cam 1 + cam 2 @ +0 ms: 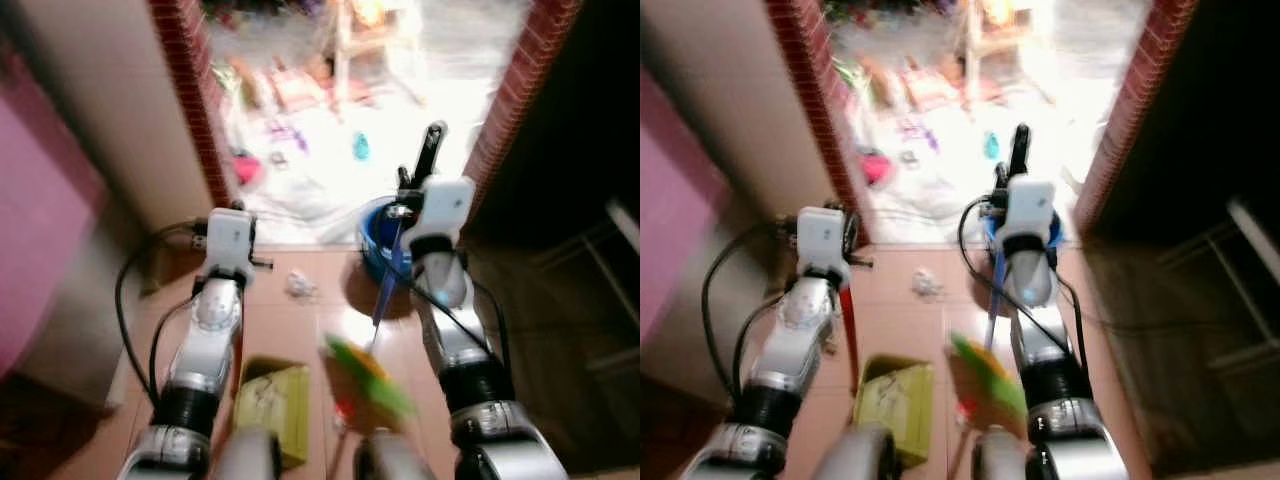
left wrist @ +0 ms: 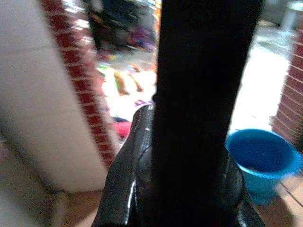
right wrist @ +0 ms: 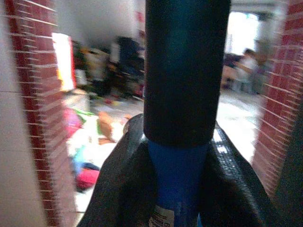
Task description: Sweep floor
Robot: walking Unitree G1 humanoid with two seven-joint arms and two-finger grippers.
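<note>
My right gripper (image 1: 402, 200) is shut on a broom handle (image 1: 388, 280), blue with a black grip (image 3: 185, 71) at its top. The blurred green and yellow broom head (image 1: 368, 385) is low between my arms. My left gripper (image 1: 845, 250) is shut on the dark handle (image 2: 203, 94) of a dustpan, which runs down as a red rod (image 1: 849, 335) to the yellow-green pan (image 1: 272, 400) on the tiled floor. A crumpled white paper (image 1: 298, 287) lies on the tiles ahead, between both arms.
A blue bucket (image 1: 378, 245) stands just behind the broom handle at a doorway between brick posts (image 1: 190, 90). Beyond lies a bright floor strewn with toys and clutter (image 1: 290, 110). A beige wall (image 1: 100, 110) is left, dark furniture (image 1: 600, 300) right. A person (image 3: 246, 66) sits far off.
</note>
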